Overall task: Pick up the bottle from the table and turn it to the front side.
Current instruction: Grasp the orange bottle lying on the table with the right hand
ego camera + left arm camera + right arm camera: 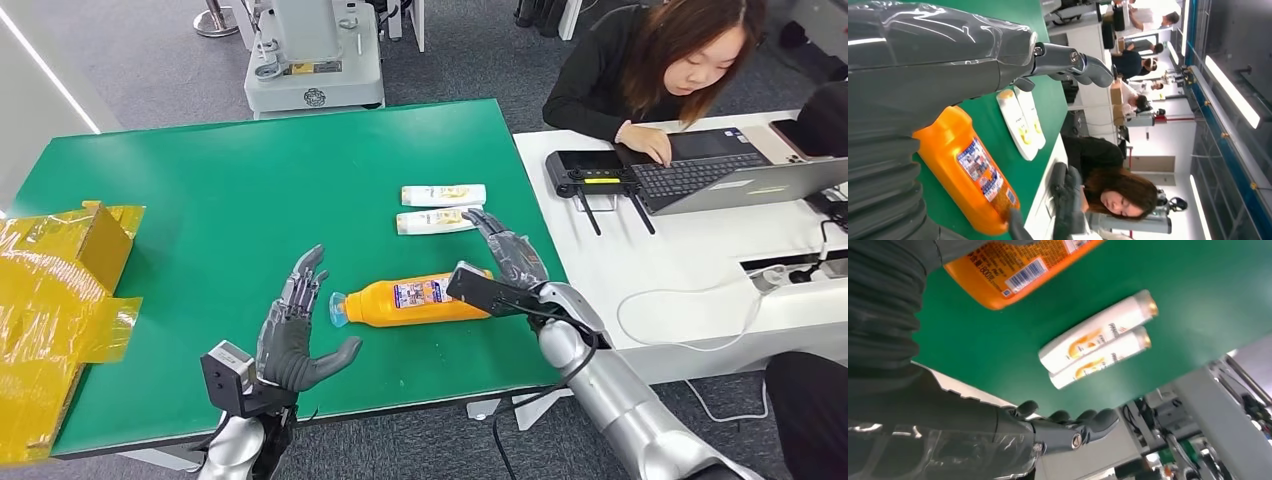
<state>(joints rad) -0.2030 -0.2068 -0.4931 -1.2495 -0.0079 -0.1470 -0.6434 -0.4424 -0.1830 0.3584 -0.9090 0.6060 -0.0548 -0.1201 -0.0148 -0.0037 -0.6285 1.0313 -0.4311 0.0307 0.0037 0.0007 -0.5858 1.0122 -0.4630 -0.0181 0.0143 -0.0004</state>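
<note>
While the orange bottle (415, 301) lies flat on the green desk (200, 200), nothing is gripped yet: approach step, judged. Left robot hand (295, 335) is held open, fingers spread, just beside the blue cap end. Right robot hand (508, 255) is also open and empty, at the base end, fingers extended past it toward two white bottles (440, 208). Bottle long axis runs left-right, cap toward the robot's left, barcode label facing up. Next move likely calls for both hands closing on the ends, then a lift and a roll about that axis.
</note>
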